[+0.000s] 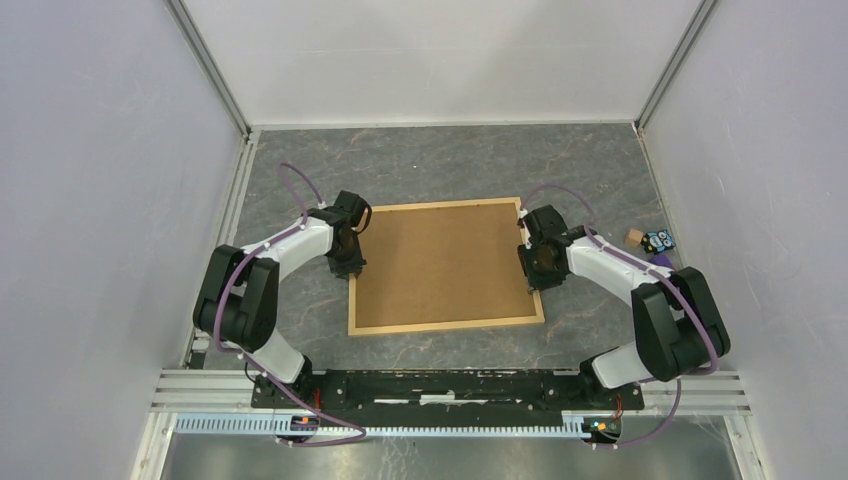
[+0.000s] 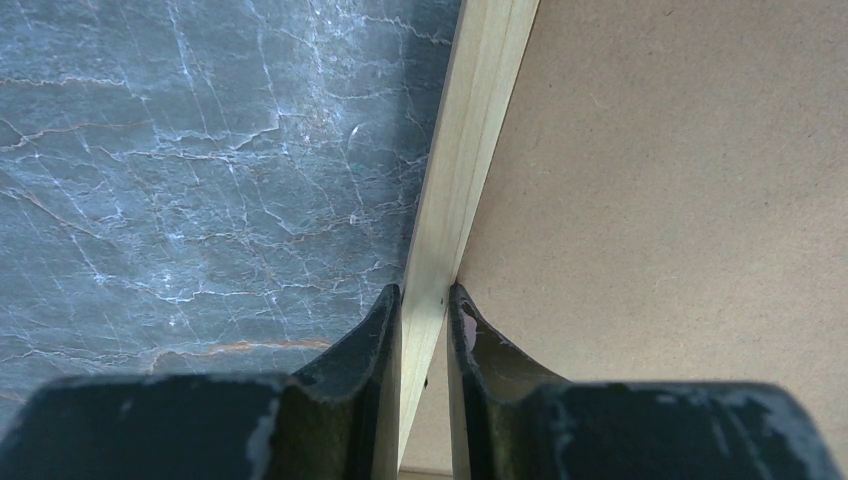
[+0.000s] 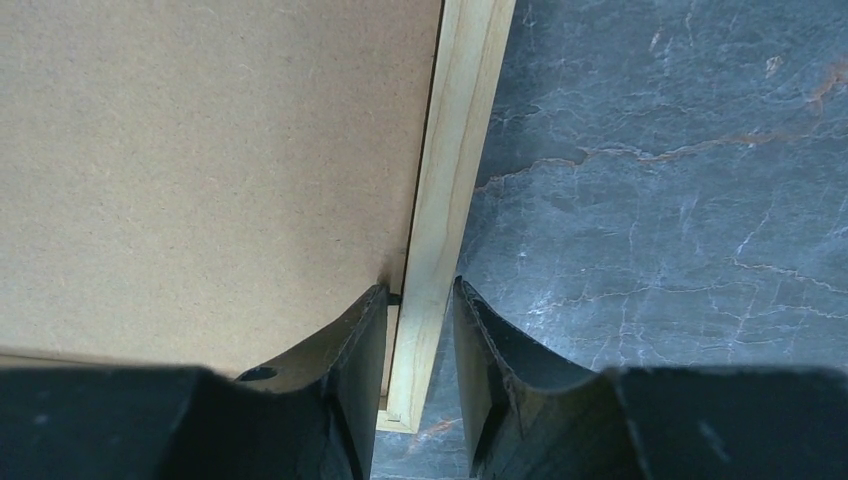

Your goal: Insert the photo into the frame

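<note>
The frame [image 1: 447, 324], thin light wood strips, lies flat on the grey marbled table with a plain brown board [image 1: 440, 262] filling its inside. The photo is hidden. My left gripper [image 1: 349, 268] is at the frame's left side. In the left wrist view both fingers press the wooden strip [image 2: 470, 150], so that gripper [image 2: 424, 300] is shut on it. My right gripper [image 1: 533, 280] straddles the right strip [image 3: 455, 150] near its corner. That gripper [image 3: 420, 295] is open, with table showing between the strip and the outer finger [image 3: 480, 340].
A small blue-and-black object [image 1: 657, 240] and a little wooden block [image 1: 633, 236] lie by the right wall. White enclosure walls stand on three sides. A metal rail [image 1: 450, 400] carrying the arm bases runs along the near edge.
</note>
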`<action>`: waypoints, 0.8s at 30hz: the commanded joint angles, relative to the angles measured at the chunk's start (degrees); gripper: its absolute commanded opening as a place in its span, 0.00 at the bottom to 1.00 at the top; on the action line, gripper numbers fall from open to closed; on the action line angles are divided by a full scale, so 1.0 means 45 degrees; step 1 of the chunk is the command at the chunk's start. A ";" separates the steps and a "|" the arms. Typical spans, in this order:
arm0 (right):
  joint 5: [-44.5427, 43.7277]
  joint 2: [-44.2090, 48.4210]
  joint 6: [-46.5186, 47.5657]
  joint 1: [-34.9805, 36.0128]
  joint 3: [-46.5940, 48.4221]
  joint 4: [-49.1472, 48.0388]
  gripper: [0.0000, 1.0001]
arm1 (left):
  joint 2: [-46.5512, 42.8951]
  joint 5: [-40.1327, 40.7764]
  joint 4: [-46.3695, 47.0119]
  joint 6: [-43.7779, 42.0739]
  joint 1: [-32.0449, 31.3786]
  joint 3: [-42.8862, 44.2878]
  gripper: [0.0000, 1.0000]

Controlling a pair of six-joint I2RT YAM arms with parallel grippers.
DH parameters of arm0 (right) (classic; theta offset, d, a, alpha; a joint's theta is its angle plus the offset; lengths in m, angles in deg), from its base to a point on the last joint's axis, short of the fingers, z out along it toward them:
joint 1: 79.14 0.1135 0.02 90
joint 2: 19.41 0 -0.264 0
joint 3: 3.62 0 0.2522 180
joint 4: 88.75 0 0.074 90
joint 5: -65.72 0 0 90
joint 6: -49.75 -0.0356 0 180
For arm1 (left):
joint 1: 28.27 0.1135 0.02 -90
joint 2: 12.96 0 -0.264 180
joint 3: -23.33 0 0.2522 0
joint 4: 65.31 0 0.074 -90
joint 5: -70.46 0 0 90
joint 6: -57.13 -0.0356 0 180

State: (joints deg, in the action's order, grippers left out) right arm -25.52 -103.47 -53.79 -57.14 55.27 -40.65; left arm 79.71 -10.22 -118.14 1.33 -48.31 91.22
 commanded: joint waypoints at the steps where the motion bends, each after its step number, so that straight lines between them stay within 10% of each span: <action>1: 0.1157 -0.0487 -0.0527 0.0186 -0.1242 -0.1115 0.39 | 0.0703 -0.0049 -0.0891 0.0232 -0.0125 -0.0954 0.02; 24: 0.1016 -0.0347 0.0925 -0.1280 0.2718 -0.1015 0.49 | 0.0679 -0.0831 -0.1387 -0.0382 0.0119 -0.0297 0.03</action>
State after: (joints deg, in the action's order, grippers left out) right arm -21.56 -102.92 -51.93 -61.51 61.93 -42.77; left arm 79.77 -10.65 -118.58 1.24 -48.48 91.55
